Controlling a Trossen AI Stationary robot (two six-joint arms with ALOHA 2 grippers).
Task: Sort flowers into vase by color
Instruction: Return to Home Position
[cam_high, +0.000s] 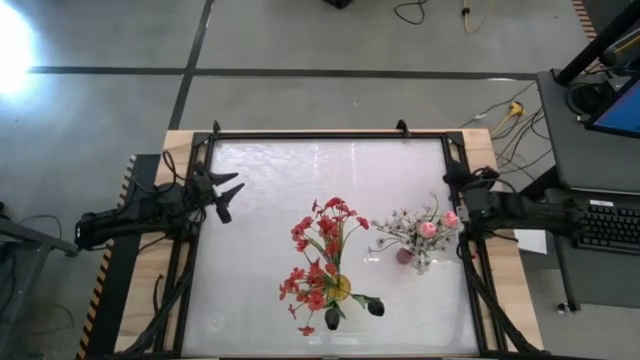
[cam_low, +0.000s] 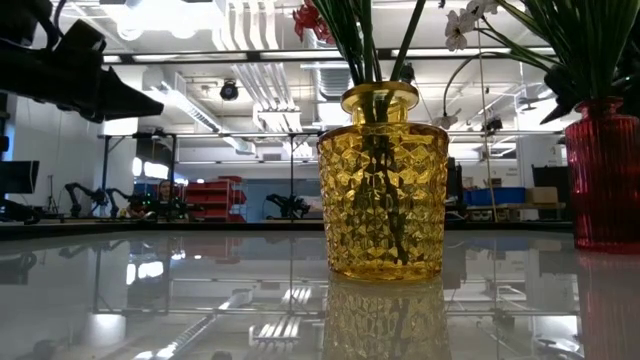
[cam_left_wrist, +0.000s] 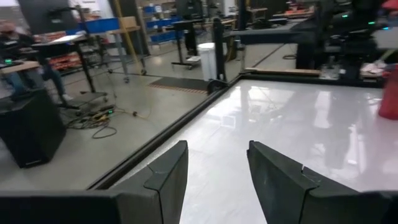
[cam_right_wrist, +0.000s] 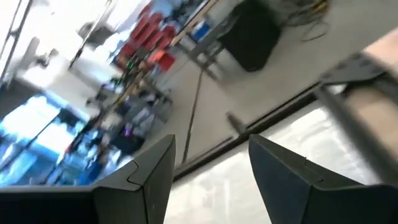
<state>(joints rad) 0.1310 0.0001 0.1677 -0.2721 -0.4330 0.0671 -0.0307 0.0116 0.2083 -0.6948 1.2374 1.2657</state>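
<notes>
Table edges hold both arms; flowers stand central.

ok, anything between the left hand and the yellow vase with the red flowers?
Nothing visible: only bare table lies between the open left hand and the yellow vase. The right hand is near the red vase.

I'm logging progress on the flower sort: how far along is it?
Looks done: the red blossoms stand in the yellow faceted glass vase, white sprays and pink buds in the red ribbed glass vase. Nothing in hand: left hand and right hand are open, empty, at the table's sides. No loose flower shows, so nothing seems left.
</notes>
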